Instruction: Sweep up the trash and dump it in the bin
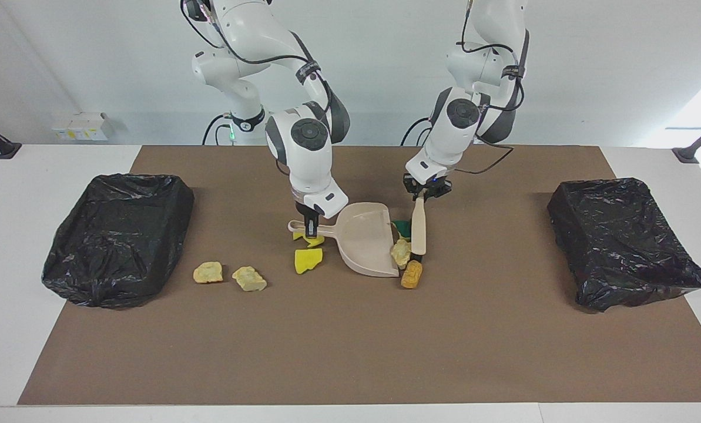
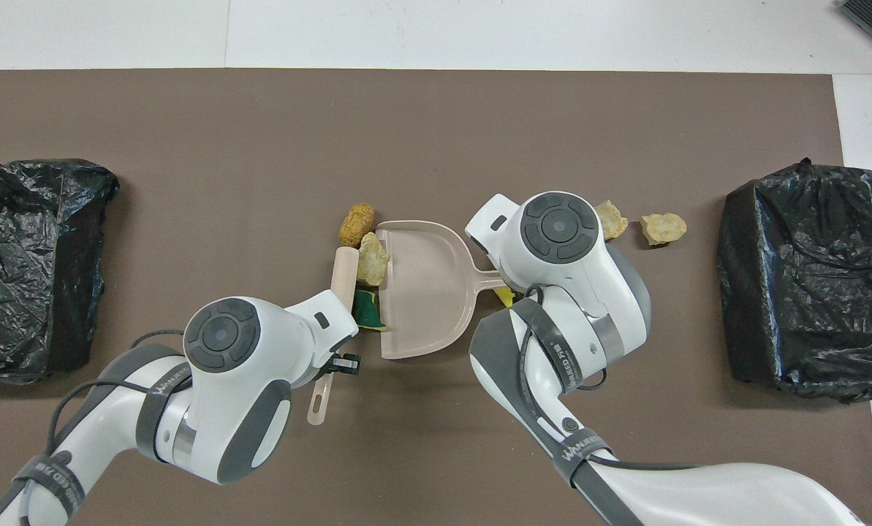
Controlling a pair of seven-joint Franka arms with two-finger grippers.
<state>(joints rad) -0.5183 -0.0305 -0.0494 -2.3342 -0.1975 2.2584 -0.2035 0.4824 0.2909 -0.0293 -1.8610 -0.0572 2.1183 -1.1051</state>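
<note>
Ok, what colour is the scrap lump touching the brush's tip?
Orange-brown lump, clearest in the facing view, beside the beige dustpan.

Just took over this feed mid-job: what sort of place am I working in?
Likely a robotics lab test bench, not a home: a white table under a brown mat, two black bag-lined bins at its ends, bare white wall.

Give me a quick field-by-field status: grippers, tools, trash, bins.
right gripper: shut on dustpan handle
left gripper: shut on brush handle
at pan mouth: tan chunk, orange-brown lump, green sponge
in pan: nothing visible
by pan handle: yellow sponge pieces
loose: two tan scraps toward the right arm's bin
left arm's bin: no trash visible
</note>
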